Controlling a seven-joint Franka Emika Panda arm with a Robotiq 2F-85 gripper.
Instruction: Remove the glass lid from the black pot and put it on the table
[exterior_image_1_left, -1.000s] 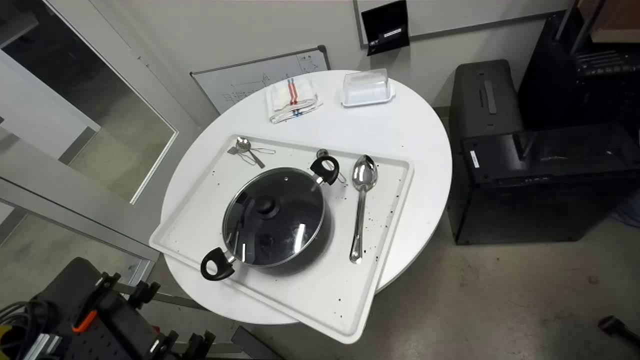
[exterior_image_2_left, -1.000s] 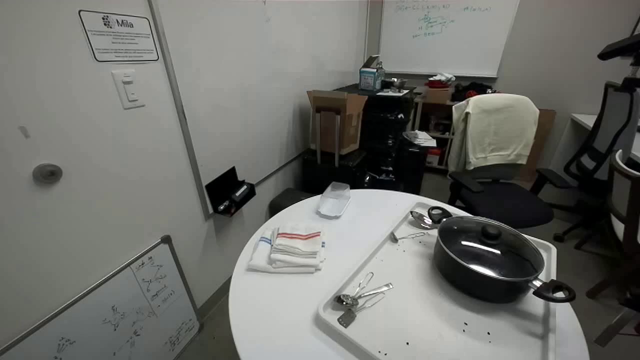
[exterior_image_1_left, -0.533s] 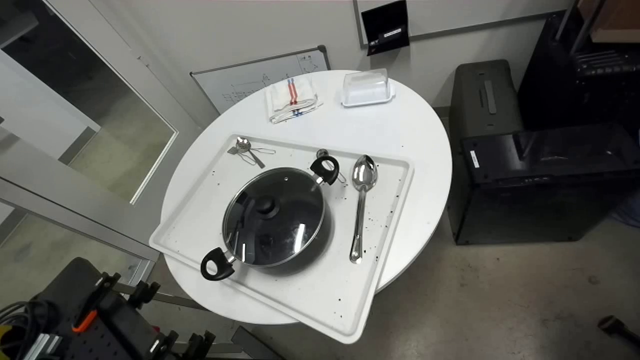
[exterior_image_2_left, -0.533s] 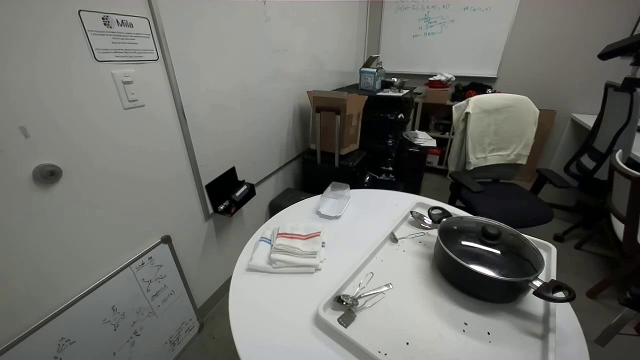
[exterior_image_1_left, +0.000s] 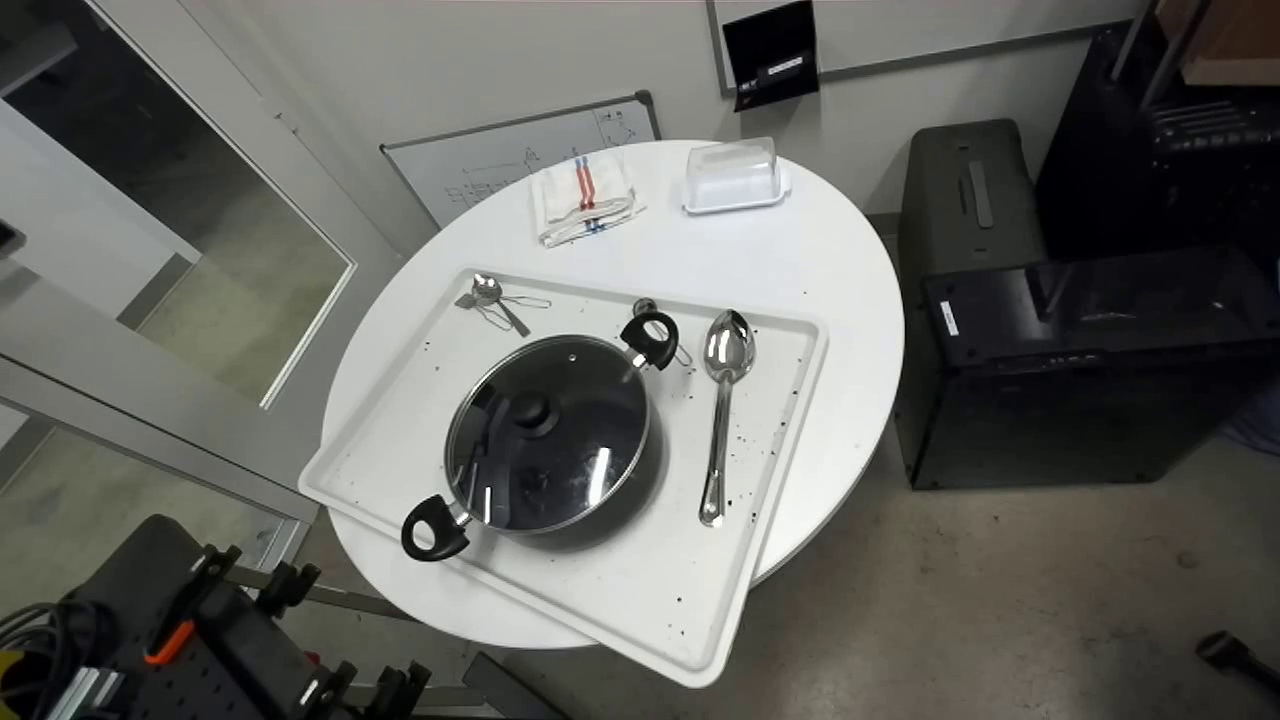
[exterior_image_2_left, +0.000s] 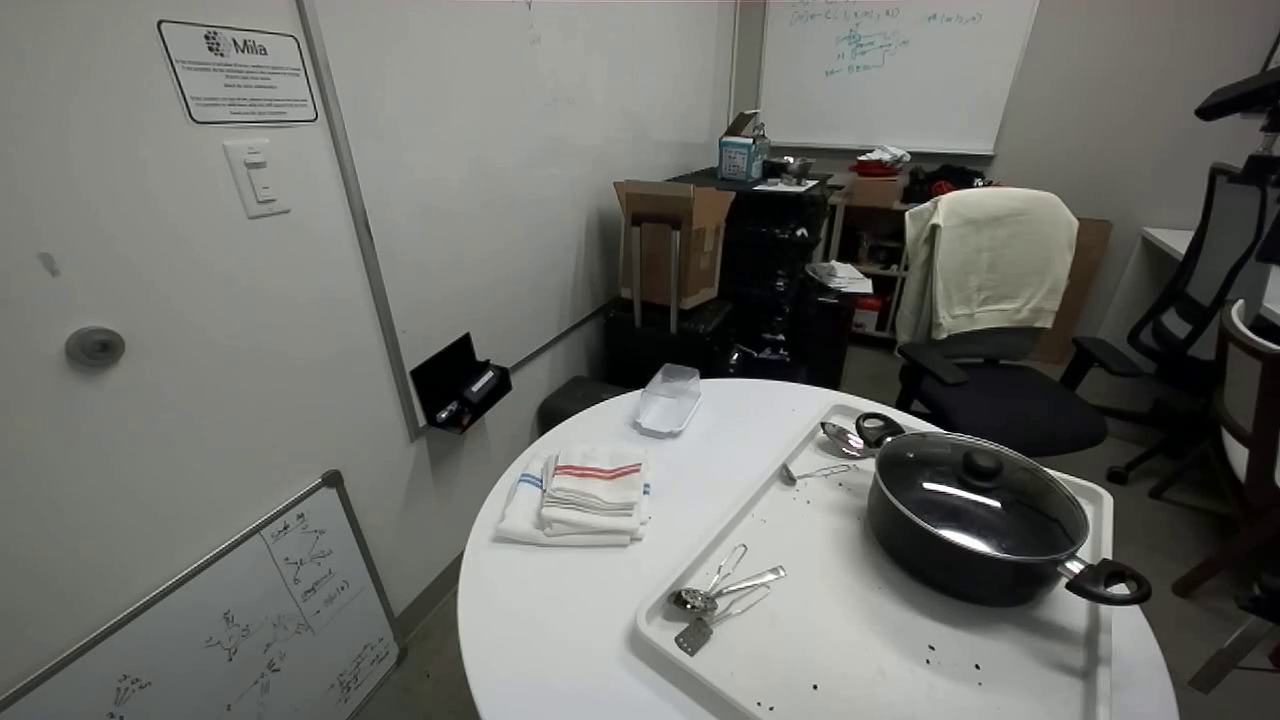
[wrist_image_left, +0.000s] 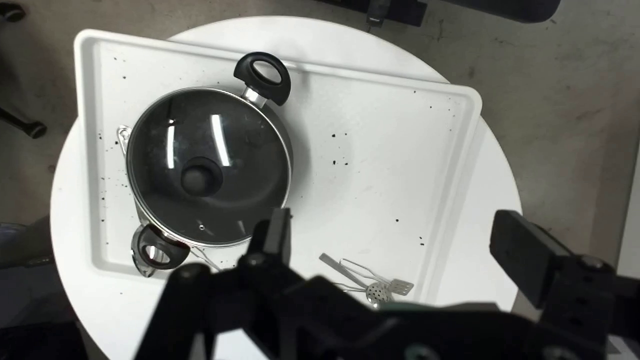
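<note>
On the black pot (exterior_image_2_left: 945, 565), see glass lid (wrist_image_left: 237, 172) seated | with gripper (wrist_image_left: 392, 225) spread wide, empty | could slip off knob (wrist_image_left: 200, 179) (smooth-looking) if pinched off-centre

Cookware: 1 pot (exterior_image_2_left: 940, 565), 2 handles (exterior_image_1_left: 452, 540), 1 lid (exterior_image_1_left: 585, 440), 1 knob (exterior_image_1_left: 530, 407).
Support: 1 table (exterior_image_1_left: 850, 280), 1 tray (exterior_image_1_left: 650, 590). Utensils on the tray, in an exterior view: 1 large spoon (exterior_image_1_left: 722, 415), right; 3 small utensils (exterior_image_1_left: 487, 290) bunched far left; 1 single small utensil (exterior_image_1_left: 645, 305) at the far handle. Far side of the table: 1 covered dish (exterior_image_1_left: 735, 190); 1 stack of towels (exterior_image_1_left: 585, 195), number of pieces not readable.
</note>
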